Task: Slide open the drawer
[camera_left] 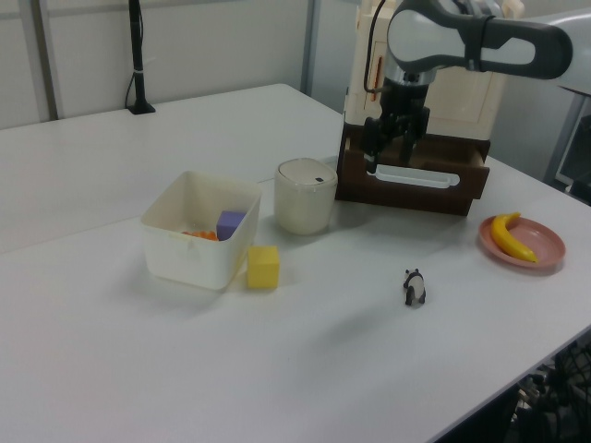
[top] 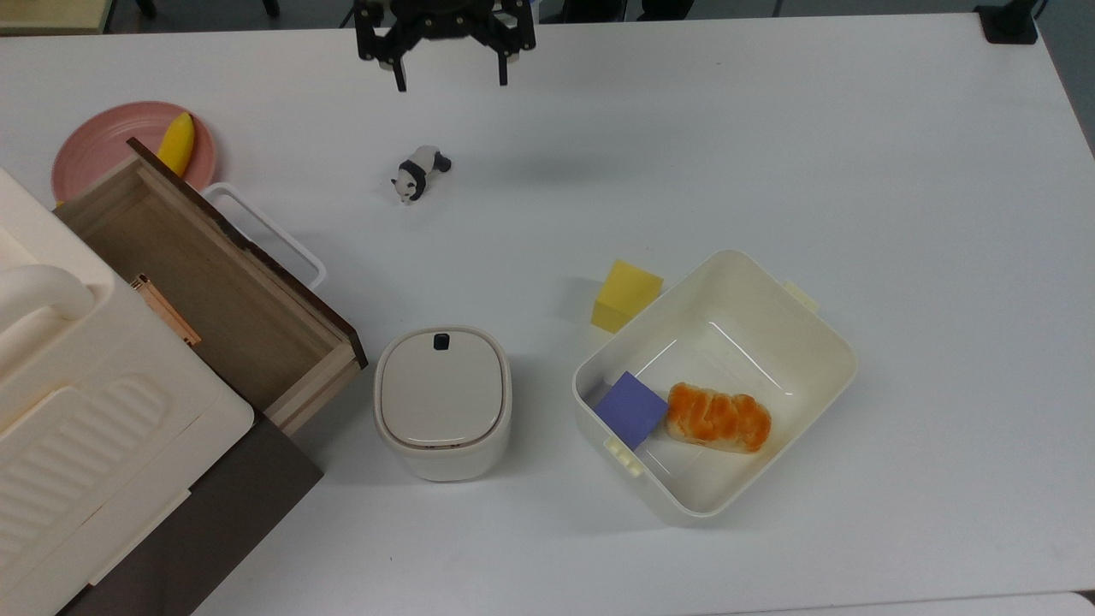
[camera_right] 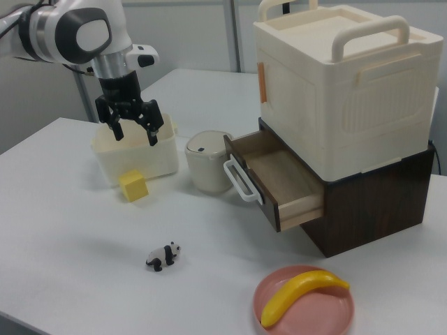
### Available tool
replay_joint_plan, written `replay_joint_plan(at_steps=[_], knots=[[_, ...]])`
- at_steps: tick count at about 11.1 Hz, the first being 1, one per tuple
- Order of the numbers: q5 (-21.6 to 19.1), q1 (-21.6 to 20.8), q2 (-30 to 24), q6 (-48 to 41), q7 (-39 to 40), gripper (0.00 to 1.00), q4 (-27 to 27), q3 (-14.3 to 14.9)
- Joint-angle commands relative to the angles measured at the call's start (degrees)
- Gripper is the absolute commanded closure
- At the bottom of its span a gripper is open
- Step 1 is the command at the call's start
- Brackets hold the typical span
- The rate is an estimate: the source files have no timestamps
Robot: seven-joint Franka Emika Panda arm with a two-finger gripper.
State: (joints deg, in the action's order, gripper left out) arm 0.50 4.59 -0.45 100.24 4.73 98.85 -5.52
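The drawer (top: pixel 205 282) stands pulled out at the left of the top view, pale wood inside showing, its white handle (top: pixel 265 233) facing the table (top: pixel 770 128). The gripper (top: pixel 448 79) hangs at the upper edge of the frame, fingers spread and grasping nothing, well apart from the drawer. A toy panda (top: pixel 419 174) lies below it.

Top view: drawer (top: pixel 214 282) pulled out at left — case (top: pixel 77 402) stacked above cabinet. Bin (top: pixel 442 402) at lower centre, tub (top: pixel 821 342) placed right, panda (top: pixel 419 174) upper centre, plate (top: pixel 103 145) upper left.
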Motion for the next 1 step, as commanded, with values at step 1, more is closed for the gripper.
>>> replay_joint_plan(at_steps=[1], knots=[[-1.46, 0.07, -2.46, -5.04, -1.21, 0.0, -0.93, 0.77]])
